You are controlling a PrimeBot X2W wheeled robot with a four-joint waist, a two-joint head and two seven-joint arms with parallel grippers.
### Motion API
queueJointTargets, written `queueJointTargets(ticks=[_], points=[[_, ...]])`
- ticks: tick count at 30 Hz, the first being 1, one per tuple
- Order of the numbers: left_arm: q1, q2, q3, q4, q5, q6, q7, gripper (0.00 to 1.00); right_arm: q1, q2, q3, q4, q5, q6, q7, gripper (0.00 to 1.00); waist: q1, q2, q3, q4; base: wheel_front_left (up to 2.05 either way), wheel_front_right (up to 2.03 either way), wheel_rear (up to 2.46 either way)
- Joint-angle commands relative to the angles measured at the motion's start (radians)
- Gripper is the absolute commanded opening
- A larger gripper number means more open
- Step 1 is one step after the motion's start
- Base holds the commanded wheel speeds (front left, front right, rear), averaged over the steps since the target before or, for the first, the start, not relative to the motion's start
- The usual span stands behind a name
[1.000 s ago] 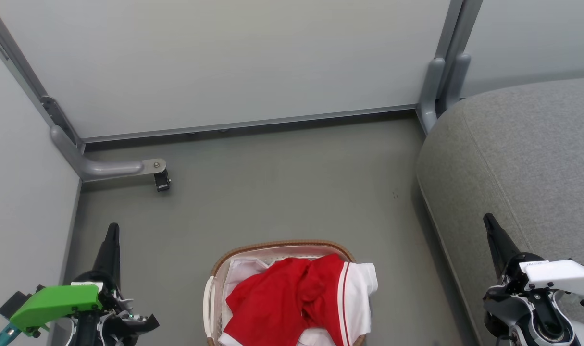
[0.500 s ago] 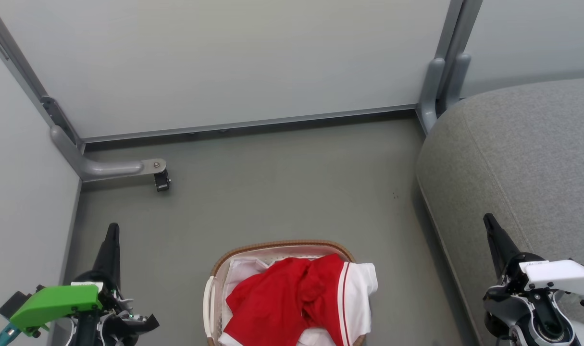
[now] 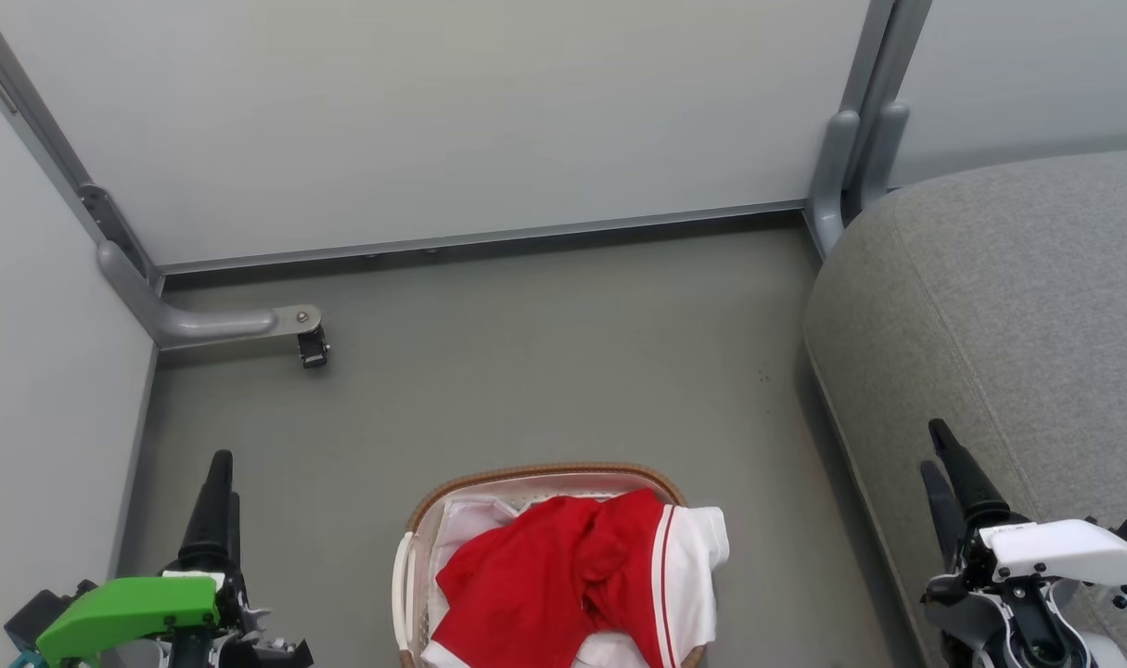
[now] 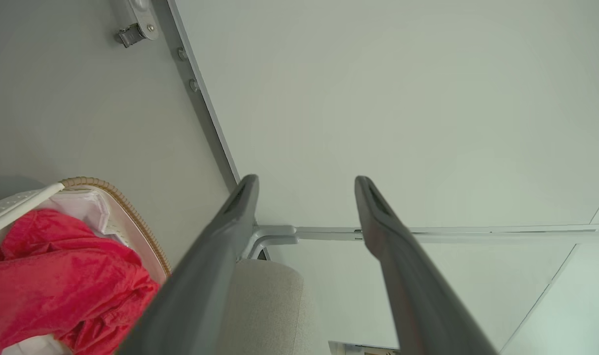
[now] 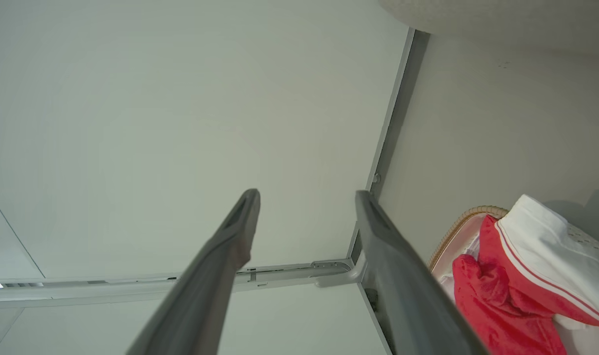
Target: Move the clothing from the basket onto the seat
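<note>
Lying heaped in the basket: clothing, white panel over basket's right rim; seat right of basket; left gripper, right gripper flank basket, 2 fingers each spread apart, holding nothing.

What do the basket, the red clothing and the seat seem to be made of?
The basket: likely white plastic, going by its perforated wall, with a brown woven rim, perhaps rattan.
The clothing: thin, soft fabric, slightly shiny; it crumples into fine folds.
The seat: grey woven upholstery, matte, with a visible stitched seam.
</note>
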Motion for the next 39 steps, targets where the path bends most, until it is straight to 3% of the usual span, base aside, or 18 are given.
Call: queueJointTargets(ticks=[1, 16, 39], points=[[-0.025, 0.012, 0.003, -0.014, 0.057, -0.001, -0.011, 1.0, -0.029, -0.019, 0.009, -0.014, -0.033, 0.0, -0.015, 1.0, 0.0, 0.0, 0.001, 0.0, 0.0, 0.0, 0.0], [-0.01, 0.016, -0.009, -0.008, 0.406, 0.005, -0.077, 1.0, -0.041, -0.046, 0.049, -0.015, -0.313, 0.0, -0.08, 1.0, 0.0, 0.0, 0.008, 0.004, 0.0, 0.0, 0.0], [0.005, 0.046, -0.091, 0.033, 0.772, 0.032, -0.159, 1.0, -0.055, -0.082, 0.165, 0.029, -0.665, 0.0, -0.162, 1.0, 0.0, 0.0, 0.009, 0.013, 0.0, 0.0, 0.0]])
